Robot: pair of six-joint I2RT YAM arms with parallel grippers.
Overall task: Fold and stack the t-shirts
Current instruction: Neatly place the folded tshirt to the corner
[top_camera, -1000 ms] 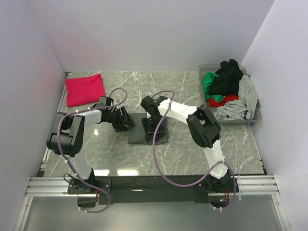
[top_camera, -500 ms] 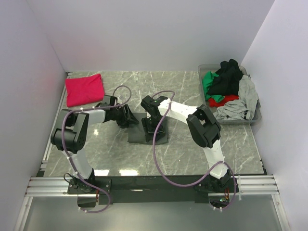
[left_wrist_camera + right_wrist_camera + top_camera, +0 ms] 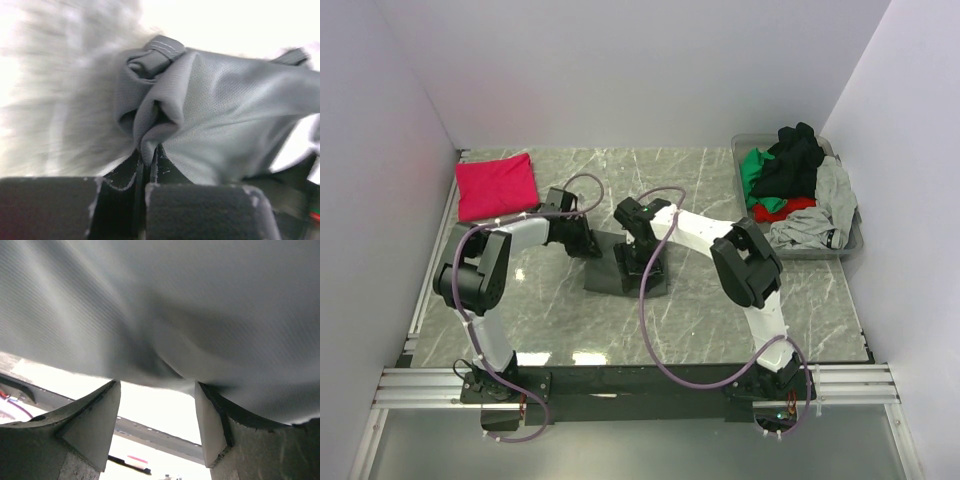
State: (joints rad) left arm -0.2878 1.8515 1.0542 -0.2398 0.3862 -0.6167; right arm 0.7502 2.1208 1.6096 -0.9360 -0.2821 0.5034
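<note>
A dark charcoal-grey t-shirt (image 3: 617,277) lies folded at the table's middle. My left gripper (image 3: 589,245) is at its upper left corner. In the left wrist view the left gripper (image 3: 148,156) is shut on a bunched fold of that grey t-shirt (image 3: 225,105). My right gripper (image 3: 646,262) stands over the shirt's right half. Its jaws are open in the right wrist view, right gripper (image 3: 157,389), with the grey cloth (image 3: 175,300) lying against the fingertips and nothing pinched between them. A magenta-red t-shirt (image 3: 496,185) lies folded at the back left.
A clear plastic tub (image 3: 851,243) at the back right holds a heap of black, green, red and light grey shirts (image 3: 790,175). White walls close in the left, back and right sides. The arm bases and a metal rail (image 3: 620,380) run along the near edge.
My left gripper has moved right to the dark shirt's corner and shut on its cloth. The right gripper has stayed over the shirt, its jaws a little wider.
</note>
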